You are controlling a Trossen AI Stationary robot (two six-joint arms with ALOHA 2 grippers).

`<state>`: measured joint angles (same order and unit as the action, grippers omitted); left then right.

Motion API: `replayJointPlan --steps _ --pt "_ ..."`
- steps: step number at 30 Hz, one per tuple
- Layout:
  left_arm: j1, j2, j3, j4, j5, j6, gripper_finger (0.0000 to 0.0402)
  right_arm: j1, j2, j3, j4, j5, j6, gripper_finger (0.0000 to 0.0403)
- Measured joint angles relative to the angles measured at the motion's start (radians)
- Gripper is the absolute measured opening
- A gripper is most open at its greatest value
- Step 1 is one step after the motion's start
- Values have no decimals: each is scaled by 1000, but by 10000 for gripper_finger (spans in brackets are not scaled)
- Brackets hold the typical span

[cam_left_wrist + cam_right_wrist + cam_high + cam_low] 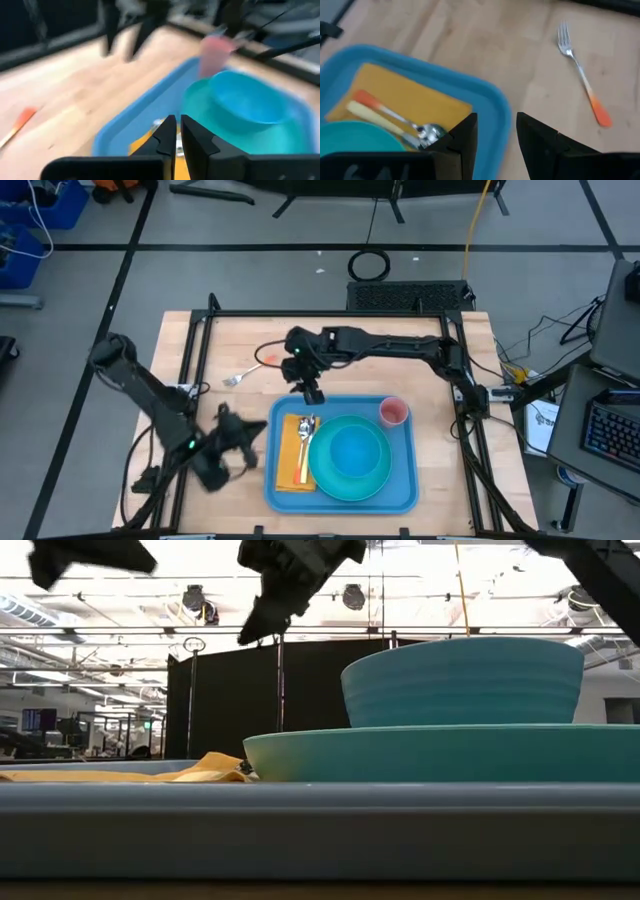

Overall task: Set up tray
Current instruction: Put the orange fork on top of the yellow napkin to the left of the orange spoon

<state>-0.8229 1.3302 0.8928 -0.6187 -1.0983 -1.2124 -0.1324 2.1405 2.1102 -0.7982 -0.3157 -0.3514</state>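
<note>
One large blue rimmed tray [405,490] with rounded corners.

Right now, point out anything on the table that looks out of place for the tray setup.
One thing: the fork with the orange handle lies alone on the bare wood, outside the tray. The napkin, plate, bowl, pink cup and other utensils are already on the tray.

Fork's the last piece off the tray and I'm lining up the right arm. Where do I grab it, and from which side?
Take the fork by its orange handle end, coming straight down with the fingers across the shaft. It lies flat and alone on the bare wooden table, beyond the tray's far left corner, tines pointing away from the tray. The right tool stands open near it.
</note>
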Motion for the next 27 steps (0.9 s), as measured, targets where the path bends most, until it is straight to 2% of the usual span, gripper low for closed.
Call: replayJointPlan --steps 3,7,9,14,19,24,27 --pt "87 -68 0 -120 88 -21 31 24 -59 -99 25 0 27 125" --pt "145 -139 0 -239 95 -83 31 53 -164 -309 153 0 52 125" --pt "200 -163 1 -263 122 -69 31 69 -236 -433 283 0 67 125" --pt "398 -176 0 -273 358 75 43 104 -419 -712 579 -1 122 125" --pt "609 -176 0 -277 549 255 112 146 -566 -900 731 4 156 125" --pt "833 -176 0 -273 715 436 192 225 -647 -1020 820 121 131 125" --pt "954 -175 0 -270 841 555 219 251 -705 -1097 907 127 144 125"
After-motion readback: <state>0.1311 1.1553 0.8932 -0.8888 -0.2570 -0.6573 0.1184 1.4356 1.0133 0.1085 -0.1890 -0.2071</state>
